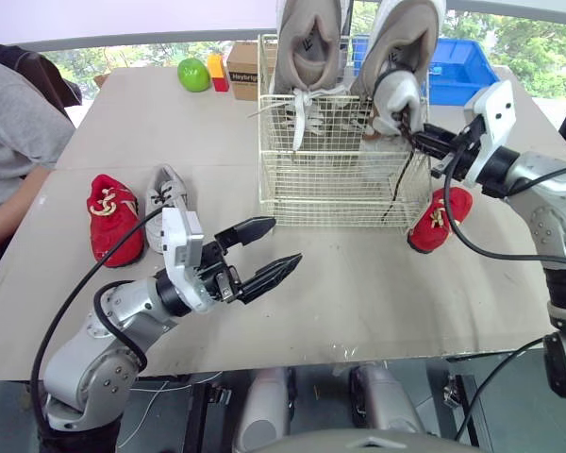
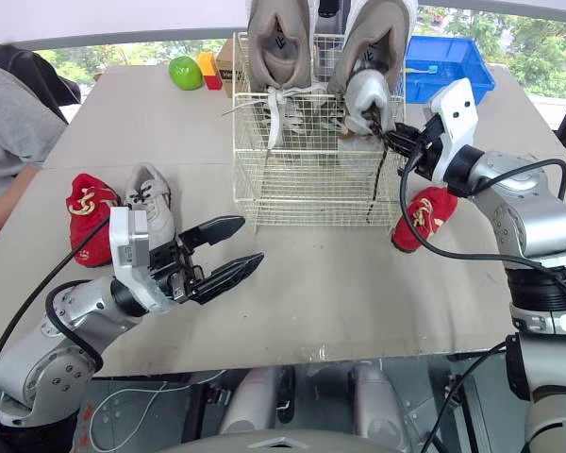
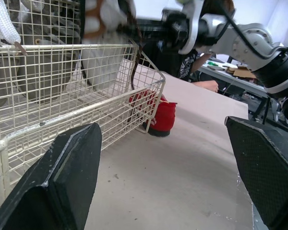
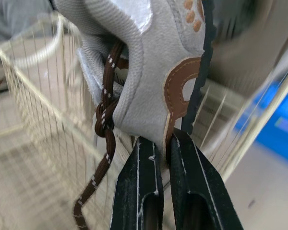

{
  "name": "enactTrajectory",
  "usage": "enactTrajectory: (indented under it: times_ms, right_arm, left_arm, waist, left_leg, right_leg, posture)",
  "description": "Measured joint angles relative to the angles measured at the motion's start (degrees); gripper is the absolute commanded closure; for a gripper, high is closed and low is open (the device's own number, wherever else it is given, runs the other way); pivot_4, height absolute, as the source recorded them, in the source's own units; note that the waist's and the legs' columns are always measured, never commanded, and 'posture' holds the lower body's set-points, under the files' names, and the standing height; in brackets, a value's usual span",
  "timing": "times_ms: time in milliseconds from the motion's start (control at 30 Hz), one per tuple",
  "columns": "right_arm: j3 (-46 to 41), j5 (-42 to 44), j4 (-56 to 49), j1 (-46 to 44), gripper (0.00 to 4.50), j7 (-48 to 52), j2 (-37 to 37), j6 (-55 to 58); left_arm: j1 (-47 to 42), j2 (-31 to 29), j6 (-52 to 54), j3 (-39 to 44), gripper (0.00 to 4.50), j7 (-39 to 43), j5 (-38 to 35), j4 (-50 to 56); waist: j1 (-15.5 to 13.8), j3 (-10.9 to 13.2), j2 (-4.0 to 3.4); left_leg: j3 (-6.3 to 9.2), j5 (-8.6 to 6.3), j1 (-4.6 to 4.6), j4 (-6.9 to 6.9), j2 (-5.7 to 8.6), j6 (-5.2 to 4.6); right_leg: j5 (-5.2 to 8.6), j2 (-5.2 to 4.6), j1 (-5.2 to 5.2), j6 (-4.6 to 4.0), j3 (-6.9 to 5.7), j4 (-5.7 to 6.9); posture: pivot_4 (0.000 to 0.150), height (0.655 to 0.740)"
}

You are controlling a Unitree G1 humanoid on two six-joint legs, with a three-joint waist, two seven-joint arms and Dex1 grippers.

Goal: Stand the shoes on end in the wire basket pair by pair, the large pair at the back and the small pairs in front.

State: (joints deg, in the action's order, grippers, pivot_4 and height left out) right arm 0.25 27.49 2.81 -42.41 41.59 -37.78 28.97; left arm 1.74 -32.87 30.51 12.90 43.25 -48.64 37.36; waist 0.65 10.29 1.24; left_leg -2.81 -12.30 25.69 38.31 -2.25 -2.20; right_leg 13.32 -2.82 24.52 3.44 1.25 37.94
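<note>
- Right end effector (image 4: 165,143): I read both black fingers clenched on a small grey fabric sneaker with the brown lace (image 1: 403,52).
- That sneaker stands on end in the front right part of the cream wire basket (image 1: 340,193). Its upper part rises above the rim.
- The dark brown lace (image 1: 399,184) hangs down by the basket's right front corner. I cannot tell whether it runs inside or outside the wire.
- A large grey sneaker with white laces (image 1: 307,42) stands on end just beside another, at the rear left. The front left part of the basket holds no shoes.
- Left end effector (image 1: 281,242): released, fingers spread wide, grasping nothing. It hovers over the grey-beige surface (image 1: 358,283) in front of the basket's left corner.
- One small red shoe (image 1: 439,219) lies on the surface against the basket's right side.
- Another small red shoe (image 1: 111,215) and a small grey shoe (image 1: 165,198) lie side by side, to the left of the basket.
- At the far edge I see a green apple (image 1: 193,74), a cardboard box (image 1: 242,68) and a blue plastic bin (image 1: 460,68).
- A person in a grey sleeve (image 1: 9,132) sits at the left.
</note>
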Motion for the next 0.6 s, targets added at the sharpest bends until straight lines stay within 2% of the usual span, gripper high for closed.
enactTrajectory:
  times_ms: [67, 133, 200, 367, 600]
  right_arm:
    - [0.34, -0.57, 2.88, -1.73, 4.50, 2.61, 0.00, -0.18]
    - [0.32, -0.45, 5.28, -3.13, 3.90, 4.68, 0.09, 0.60]
    - [0.20, -0.21, 6.28, -3.76, 3.20, 6.49, 0.24, 1.36]
    - [0.14, -0.10, 6.12, -3.74, 0.92, 8.26, 0.83, 2.25]
    - [-2.42, -1.78, -1.61, 2.18, 0.92, 7.63, -4.60, 1.97]
  left_arm:
    - [0.05, -0.01, 0.00, 0.00, 0.09, -0.24, 0.00, 0.08]
    - [0.33, -0.01, -0.01, 0.00, 0.00, -0.65, 0.00, 0.14]
    - [0.67, -0.02, -0.01, 0.00, 0.00, -0.98, 0.00, 0.25]
    - [1.46, -0.02, -0.01, 0.01, 0.00, -1.37, -0.06, 0.43]
    - [2.66, -0.57, -0.01, 0.17, 0.00, -2.43, -0.14, 0.92]
  waist:
    - [0.03, 0.00, 0.00]
    - [0.04, 0.00, 0.00]
    - [0.04, -0.02, 0.00]
    - [-0.25, -0.03, 0.02]
    - [-1.38, -0.03, 0.01]
  left_leg:
    - [0.01, 0.00, 0.00, 0.00, 0.00, 0.00]
    - [0.01, 0.00, 0.00, 0.00, -0.01, 0.00]
    - [0.01, 0.00, -0.01, 0.00, -0.01, 0.00]
    - [0.01, 0.00, -0.04, 0.08, -0.01, 0.00]
    - [0.01, 0.00, -0.01, 0.08, 0.01, 0.00]
  right_leg:
    - [0.00, 0.01, 0.00, 0.00, -0.01, 0.00]
    - [0.00, 0.01, 0.00, 0.00, -0.02, 0.00]
    - [0.00, 0.01, -0.02, 0.00, -0.02, 0.00]
    - [0.04, -0.02, -0.11, -0.17, -0.09, 0.00]
    - [0.06, -0.06, -0.13, -0.22, -0.13, -0.06]
  posture:
    - [0.150, 0.7400]
    - [0.150, 0.7400]
    - [0.150, 0.7400]
    - [0.150, 0.7400]
    - [0.150, 0.7400]
